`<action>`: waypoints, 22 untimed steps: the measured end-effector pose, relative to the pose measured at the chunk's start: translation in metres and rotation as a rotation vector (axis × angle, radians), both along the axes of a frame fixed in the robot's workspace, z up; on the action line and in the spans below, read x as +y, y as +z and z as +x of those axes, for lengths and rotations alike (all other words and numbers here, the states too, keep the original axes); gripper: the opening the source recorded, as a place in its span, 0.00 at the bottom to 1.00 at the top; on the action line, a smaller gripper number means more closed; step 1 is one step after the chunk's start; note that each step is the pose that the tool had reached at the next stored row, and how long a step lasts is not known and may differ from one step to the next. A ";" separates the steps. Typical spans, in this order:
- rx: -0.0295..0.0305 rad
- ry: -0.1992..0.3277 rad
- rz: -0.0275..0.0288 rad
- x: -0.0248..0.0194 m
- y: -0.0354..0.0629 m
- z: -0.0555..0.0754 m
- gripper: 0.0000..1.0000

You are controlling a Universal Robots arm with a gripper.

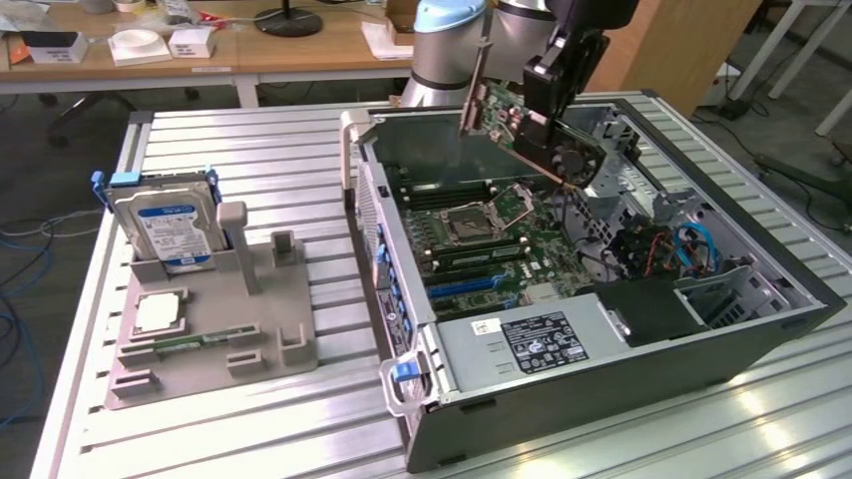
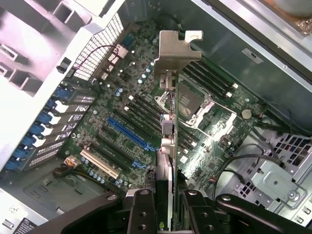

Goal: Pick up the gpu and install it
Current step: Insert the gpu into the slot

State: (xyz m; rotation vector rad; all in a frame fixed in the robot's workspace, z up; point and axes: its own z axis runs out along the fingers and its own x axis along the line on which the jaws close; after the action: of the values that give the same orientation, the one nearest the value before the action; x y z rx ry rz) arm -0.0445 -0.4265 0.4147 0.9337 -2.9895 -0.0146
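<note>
My gripper [image 1: 549, 125] is shut on the gpu [image 1: 533, 125], a green circuit card with a black fan and a silver end bracket. It hangs tilted in the air above the open computer case [image 1: 745, 329], over the motherboard [image 1: 486, 235]. In the wrist view the gpu [image 2: 168, 122] runs edge-on away from my fingers [image 2: 141, 214], its silver bracket [image 2: 175, 48] at the far end. Under it lie the motherboard [image 2: 122, 112] and its blue expansion slot [image 2: 127, 132]; card and board are apart.
A grey fixture block [image 1: 219, 329] on the exterior view's left holds an upright silver hard drive [image 1: 167, 230], a processor chip and a narrow memory stick. The slatted metal table [image 1: 239, 140] carries both. Case walls, drive cages and cables ring the motherboard. A wooden desk stands behind.
</note>
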 end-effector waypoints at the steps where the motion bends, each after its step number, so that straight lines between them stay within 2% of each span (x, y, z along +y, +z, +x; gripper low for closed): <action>1: 0.0000 0.006 0.0003 0.0000 0.0000 0.000 0.26; 22: 0.0000 0.108 0.0029 -0.0003 0.0000 0.000 0.26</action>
State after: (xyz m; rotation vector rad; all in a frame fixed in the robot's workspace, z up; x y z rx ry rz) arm -0.0445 -0.4268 0.4147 1.0932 -2.9354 -0.0181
